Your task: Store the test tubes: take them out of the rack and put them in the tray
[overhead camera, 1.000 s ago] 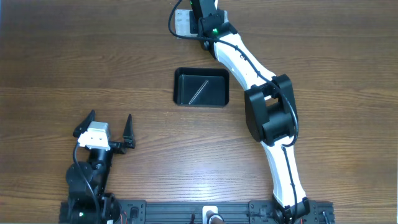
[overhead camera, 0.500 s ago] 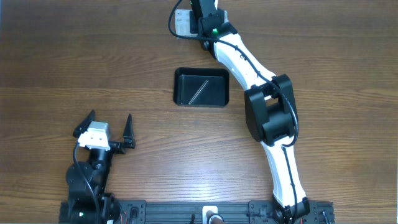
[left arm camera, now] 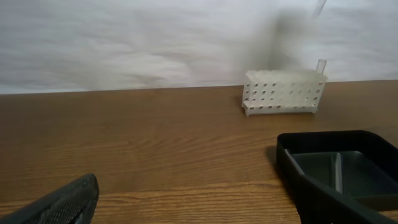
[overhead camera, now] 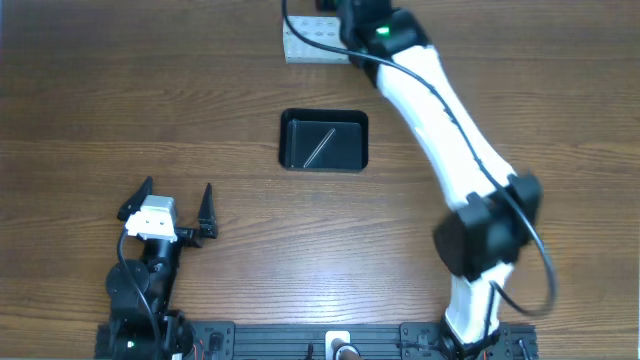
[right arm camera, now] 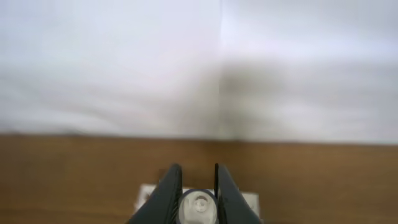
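The white perforated rack (overhead camera: pixel 312 46) stands at the table's far edge; in the left wrist view the rack (left arm camera: pixel 283 92) has one clear tube (left arm camera: pixel 321 65) sticking up at its end. My right gripper (right arm camera: pixel 198 198) is shut on a test tube (right arm camera: pixel 199 205), seen end-on between its fingers, held above the rack (right arm camera: pixel 251 199). The black tray (overhead camera: pixel 290 158) lies mid-table with one tube (overhead camera: pixel 321 146) lying diagonally in it. My left gripper (overhead camera: pixel 177 190) stands open at the near left, holding nothing.
The right arm (overhead camera: pixel 440 110) stretches from its base at the bottom right up across the table, passing right of the tray. Bare wood lies left of the tray and between it and the rack. A white wall backs the table.
The right arm has straightened and lifted, raising its gripper off the rack with a tube in it. The rack now shows more fully from above, its right end still hidden by the arm. The left arm has not moved.
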### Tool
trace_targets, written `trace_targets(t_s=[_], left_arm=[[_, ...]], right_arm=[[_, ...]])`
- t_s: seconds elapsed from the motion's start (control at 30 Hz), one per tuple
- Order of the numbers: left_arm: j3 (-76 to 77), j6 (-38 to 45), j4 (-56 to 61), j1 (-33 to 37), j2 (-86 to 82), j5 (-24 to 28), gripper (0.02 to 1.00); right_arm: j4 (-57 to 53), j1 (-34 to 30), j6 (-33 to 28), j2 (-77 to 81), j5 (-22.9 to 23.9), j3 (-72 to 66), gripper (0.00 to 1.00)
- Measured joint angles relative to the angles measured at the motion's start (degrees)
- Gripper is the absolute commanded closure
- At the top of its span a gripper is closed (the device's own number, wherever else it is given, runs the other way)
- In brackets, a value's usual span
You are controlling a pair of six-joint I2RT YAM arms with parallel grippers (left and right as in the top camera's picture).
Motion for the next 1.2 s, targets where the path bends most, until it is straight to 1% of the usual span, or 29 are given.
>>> trace_targets(t_s=[0.13, 0.27, 0.43, 0.6, 0.67, 0.77, 0.9, 1.2], left_arm=[[0.00, 0.00, 0.00, 0.00, 0.00, 0.00, 0.018], [0.00, 0.00, 0.00, 0.00, 0.00, 0.00, 0.018], [0.00, 0.00, 0.00, 0.00, 0.00, 0.00, 0.018], [0.00, 0.00, 0.00, 0.11, 0.00, 0.00, 0.018], [0.00, 0.00, 0.00, 0.11, 0.00, 0.00, 0.018], [0.00, 0.00, 0.00, 0.11, 0.00, 0.00, 0.018], [0.00, 0.00, 0.00, 0.11, 0.00, 0.00, 0.018], [0.00, 0.00, 0.00, 0.11, 0.00, 0.00, 0.018]], right_arm=[[-6.16, 0.02, -0.02, -7.48, -1.68, 1.11, 0.919], [-15.23, 0.09, -0.02, -10.03, -6.78, 1.66, 0.925], [-25.99, 0.57, -0.02, -6.51, -14.10, 1.51, 0.989], [-32.85, 1.55, 0.00, -0.37, -21.11, -0.48, 0.991], [-35.06, 1.92, -0.02, 1.99, -22.86, -1.44, 0.989], [-36.76, 2.47, 0.00, 5.66, -24.52, -2.32, 0.989], [-36.89, 2.78, 0.20, 8.76, -25.51, -2.38, 0.991], [-37.55, 2.80, 2.51, 13.05, -25.81, -2.38, 0.989]])
